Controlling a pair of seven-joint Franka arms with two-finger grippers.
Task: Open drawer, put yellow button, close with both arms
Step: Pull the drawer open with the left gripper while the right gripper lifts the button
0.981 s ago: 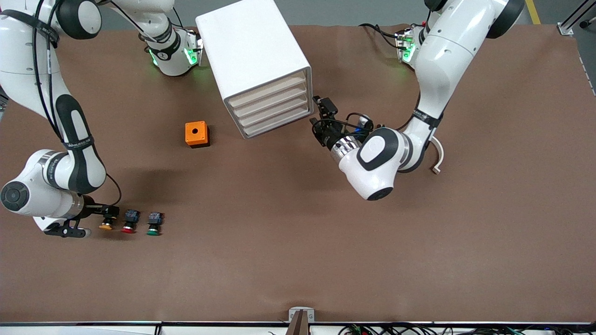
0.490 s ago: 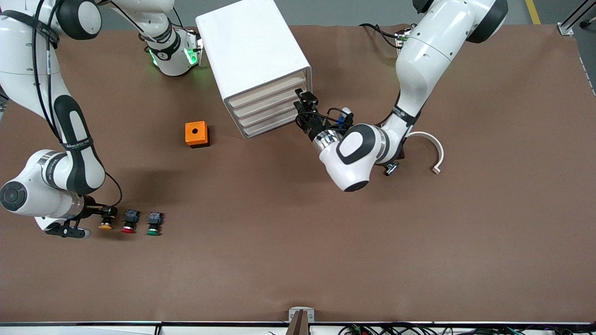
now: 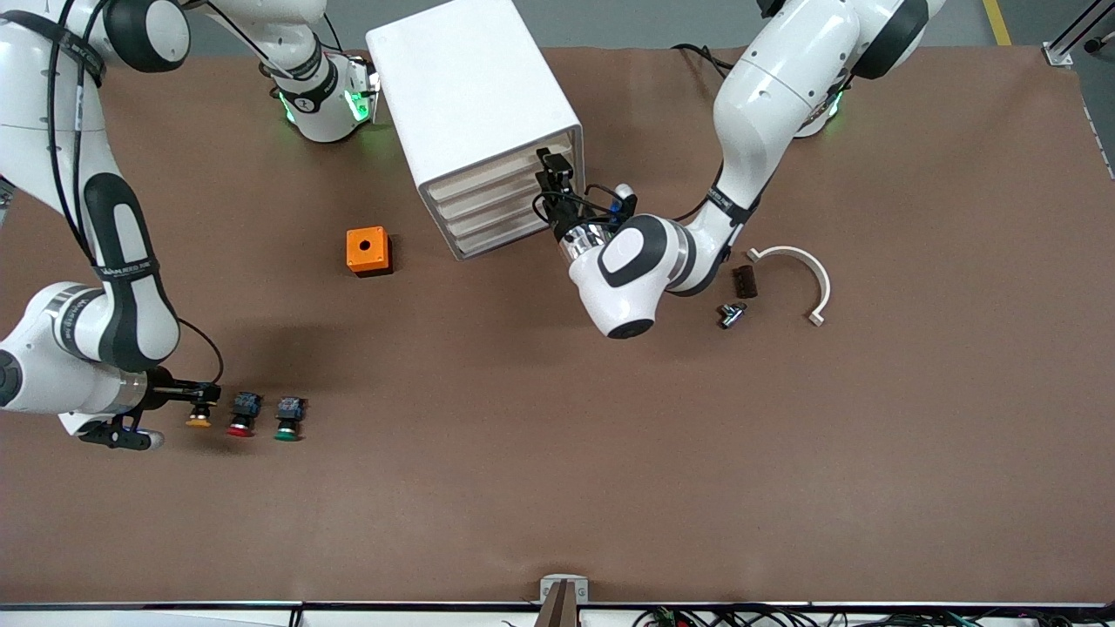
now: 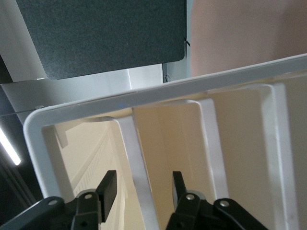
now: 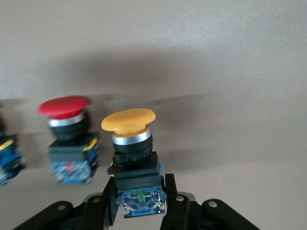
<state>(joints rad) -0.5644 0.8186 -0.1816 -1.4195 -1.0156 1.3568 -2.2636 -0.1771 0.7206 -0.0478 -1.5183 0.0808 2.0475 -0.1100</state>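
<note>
Counting three buttons (image 3: 243, 415), four drawers (image 3: 498, 203)

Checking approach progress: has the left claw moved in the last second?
Yes. The left claw closed in on the cabinet, now at the drawer fronts.

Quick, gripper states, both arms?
Left gripper: open, fingers straddling the drawer front edge.
Right gripper: shut on yellow button.

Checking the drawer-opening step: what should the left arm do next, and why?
Probably close the left end effector on the uppermost white tray drawer's front lip: its open fingers straddle that lip, and the drawer is shut. The right end effector is at the yellow-capped button.
</note>
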